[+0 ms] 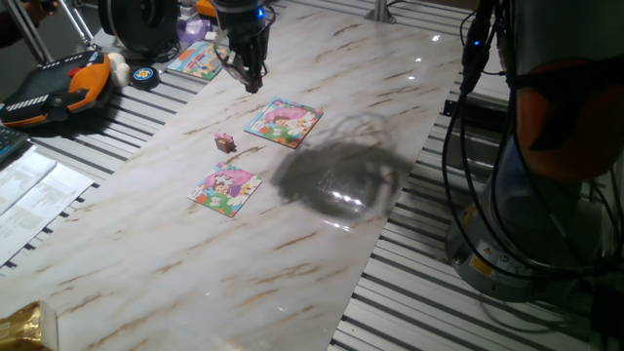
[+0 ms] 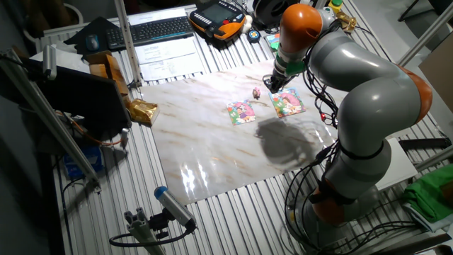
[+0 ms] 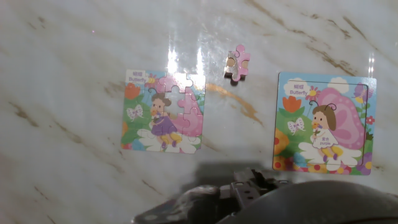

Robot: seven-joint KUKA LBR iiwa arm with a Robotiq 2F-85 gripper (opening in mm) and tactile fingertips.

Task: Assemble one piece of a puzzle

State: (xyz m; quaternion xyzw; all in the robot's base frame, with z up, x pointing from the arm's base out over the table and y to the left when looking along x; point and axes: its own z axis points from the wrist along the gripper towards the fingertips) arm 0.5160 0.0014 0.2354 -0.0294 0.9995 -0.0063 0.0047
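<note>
- One fixed view: we log a glossy marble-patterned table with tan veining, and take the piece as our landmark. It is a small chunky cardboard item with pink print on top and a brown edge, lying loose on the slab. The puzzle lies flat just toward the camera from the piece, apart from it. A larger picture board lies to the right of and beyond the piece. The gripper hangs above the table beyond the piece, well clear of it, carrying nothing we can see; its dark fingers look close together, though we cannot tell the gap for certain.
- The other fixed view: we note the piece as a tiny speck, with the puzzle below-left of it and the larger board to its right. The gripper sits just right of the piece, raised above the table; we judge this a survey position before a grasp.
- Hand view: we record the piece with knobbed outline and thick brown side. The puzzle, lower-left of it, shows interlocking seams and a notch-shaped gap inside it, right of the girl's head, probably the piece's seat. The reference board lies lower-right. The fingers appear only as dark shapes at the lower edge; their spread is unreadable.
</note>
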